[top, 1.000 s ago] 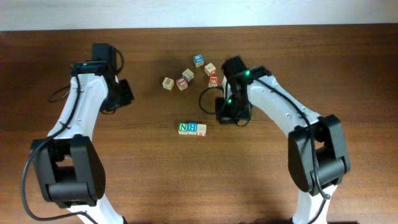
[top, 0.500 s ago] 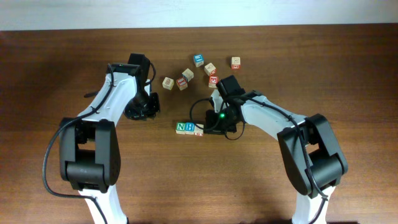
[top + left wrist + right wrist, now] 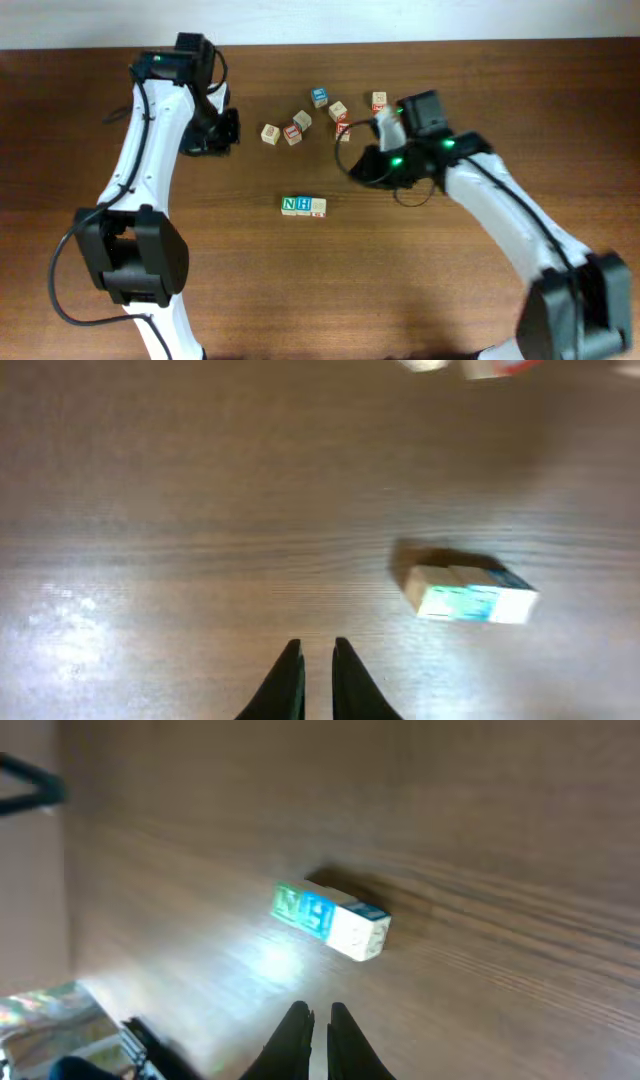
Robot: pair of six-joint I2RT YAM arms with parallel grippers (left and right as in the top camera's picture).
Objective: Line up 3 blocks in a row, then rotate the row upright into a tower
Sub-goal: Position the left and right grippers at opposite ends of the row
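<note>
1. The blocks [image 3: 304, 206]: three small wooden cubes, touching side by side in one short straight row. From overhead, a green "N" face is at the left end, a blue "H" is in the middle, and a pale cube with red marking is at the right end. The row lies flat near the middle of the tabletop [image 3: 180, 260], between the two arms and apart from both.
2. The same row appears in the left wrist view [image 3: 470, 595], to the right of and beyond the fingertips. It also appears in the right wrist view [image 3: 330, 920], just beyond the fingertips.
3. Left fingers [image 3: 288, 685]: drawn almost together with only a thin slit between them, and pinching nothing. They sit above bare wood.
4. Right fingers [image 3: 294, 1045]: pressed nearly together in the same way, and empty.
5. Loose lettered cubes [image 3: 319, 97]: about seven, scattered toward the far edge, well apart from the row. Their faces are blue, red and tan.
6. Left arm [image 3: 150, 130]: white, and reaches along the left side.
7. Right arm [image 3: 490, 200]: white, and reaches in beside the scattered cubes.
</note>
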